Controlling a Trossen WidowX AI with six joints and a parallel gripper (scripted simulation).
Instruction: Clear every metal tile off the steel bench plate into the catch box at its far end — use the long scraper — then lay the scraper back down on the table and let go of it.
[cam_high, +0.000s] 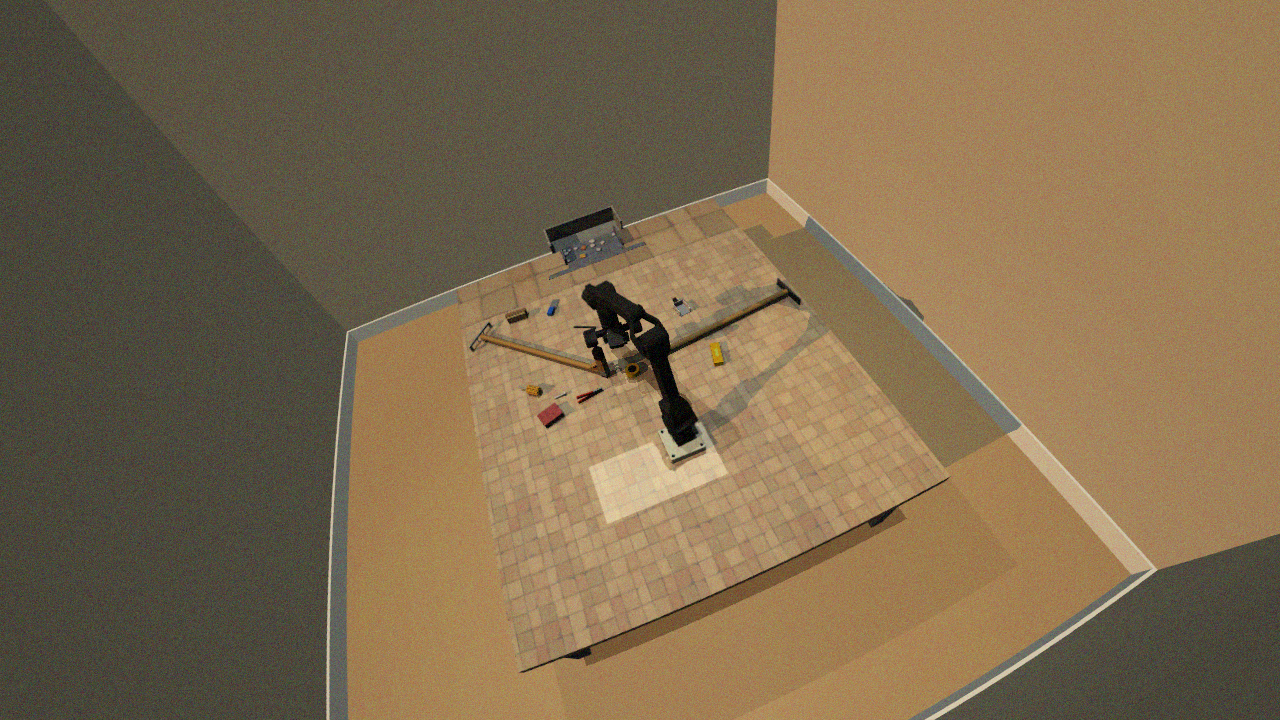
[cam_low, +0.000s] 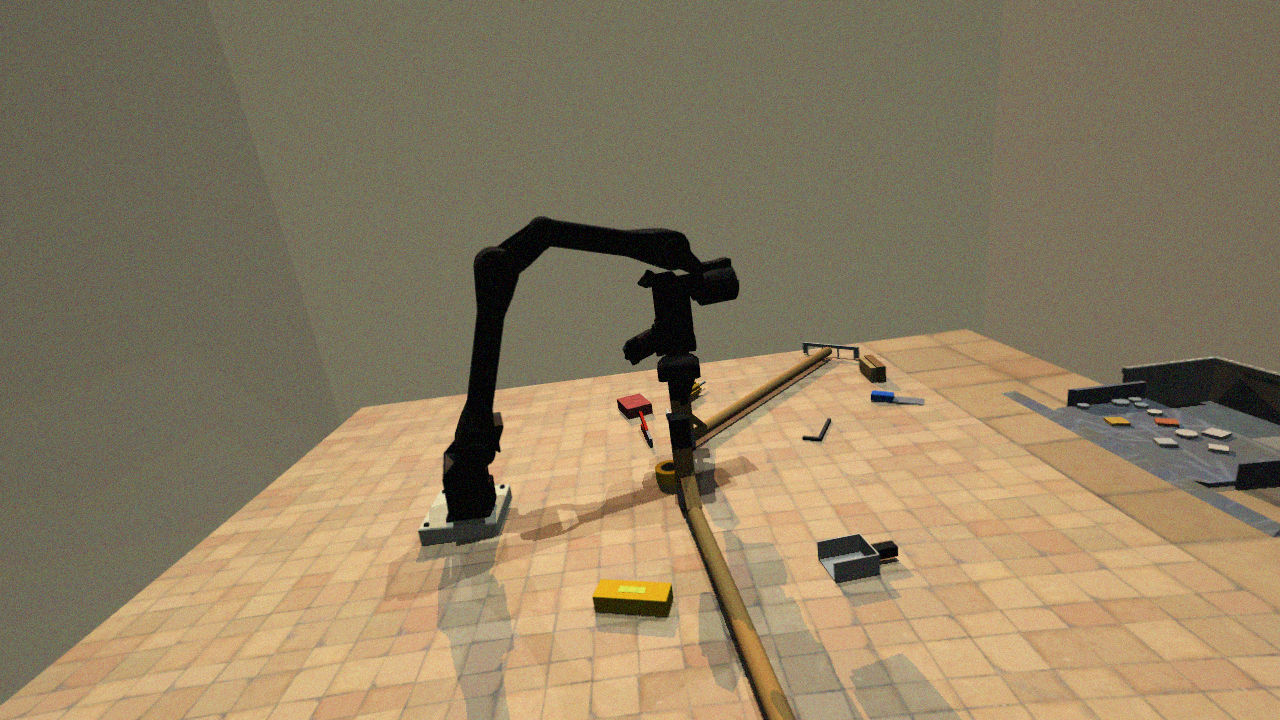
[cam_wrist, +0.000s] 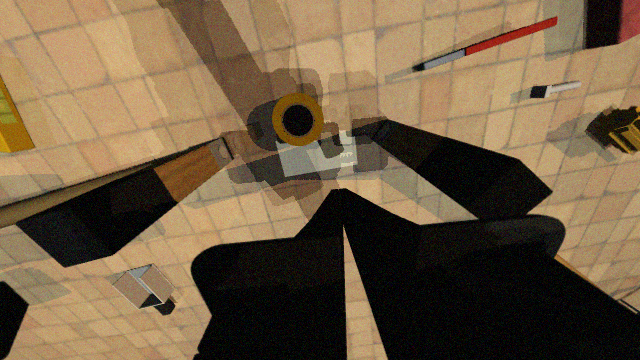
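Observation:
The steel bench plate lies at the table's far edge with several small metal tiles on it. The dark catch box stands at its far end. Two long wooden-handled tools lie on the table, and their black grip ends stand apart under my arm. One tool has a frame head, and the other has a black bar head. My gripper points straight down, shut and empty, just above the two grip ends.
A yellow tape ring lies beside the grips. Around them lie a yellow block, a red block, a red screwdriver, a small grey open box and a blue tool.

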